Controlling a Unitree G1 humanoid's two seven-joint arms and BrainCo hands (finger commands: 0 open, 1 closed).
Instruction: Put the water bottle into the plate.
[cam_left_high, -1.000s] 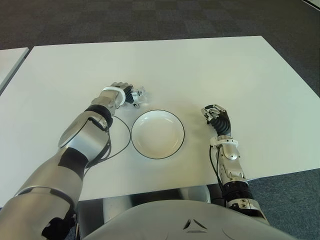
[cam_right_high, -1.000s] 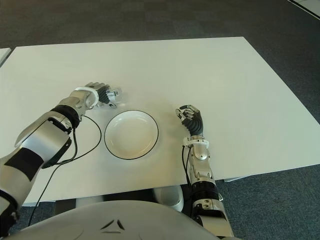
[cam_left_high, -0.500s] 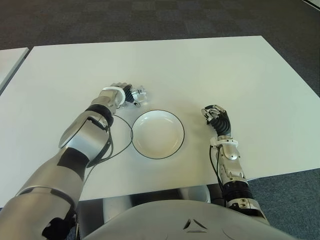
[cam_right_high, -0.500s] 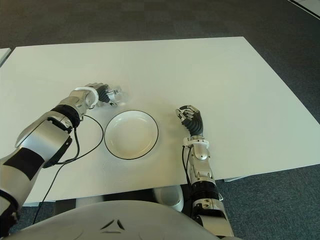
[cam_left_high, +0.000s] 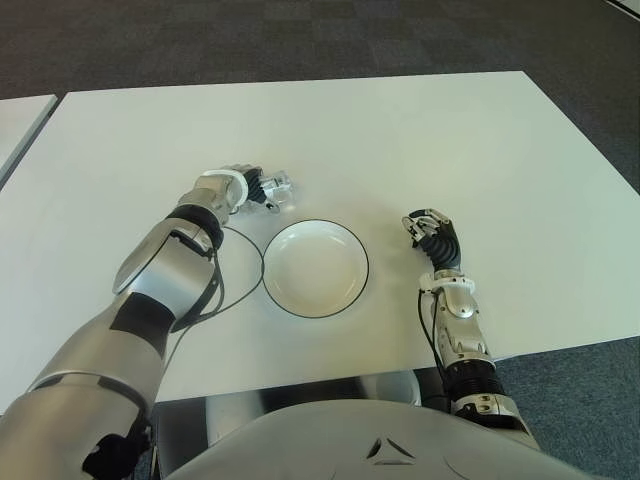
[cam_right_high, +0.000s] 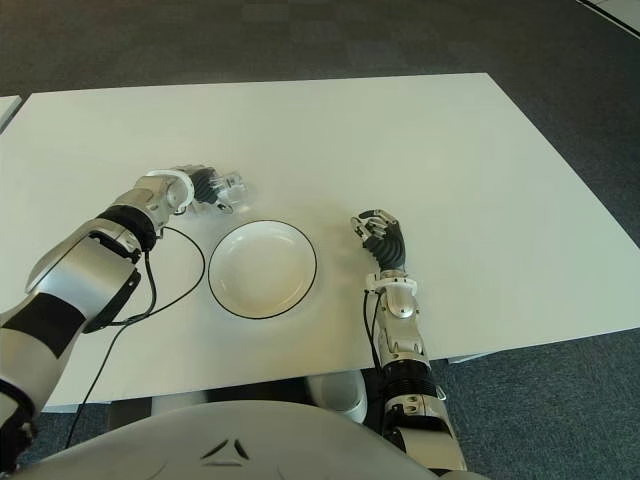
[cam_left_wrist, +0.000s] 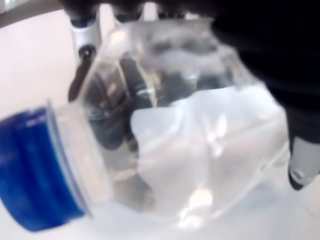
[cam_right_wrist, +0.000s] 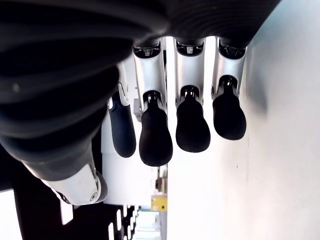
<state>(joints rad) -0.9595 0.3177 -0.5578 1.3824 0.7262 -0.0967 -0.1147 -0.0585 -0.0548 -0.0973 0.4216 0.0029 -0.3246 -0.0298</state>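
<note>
Since a second ago, only the left arm (cam_left_high: 165, 275) shows any change: its forearm lies a touch further toward the left edge of the desk (cam_left_high: 420, 140), and the left hand (cam_left_high: 243, 186) with what it carries sits slightly nearer the far edge than it did. Everything else on the desk looks unmoved. The white plate (cam_left_high: 315, 268) with its dark rim lies near the front edge, about midway along it, and nothing is in it. A thin black cable (cam_left_high: 240, 285) loops on the desk just beside the plate's left rim. The right hand (cam_left_high: 432, 236) shows to the right of the plate, well apart from it, with its fingers (cam_right_wrist: 155, 137) loosely curled around nothing. The left hand has its fingers wrapped around the water bottle (cam_left_wrist: 170, 130), a clear, crumpled one with a blue cap (cam_left_wrist: 30, 170), and the bottle pokes out of the hand toward the right. It is held beyond the plate's far-left rim, near it but not over it. My reading is that the grasp is made and the small shift is the start of the carry. The bottle has yet to travel over the rim and be let go inside the plate.
</note>
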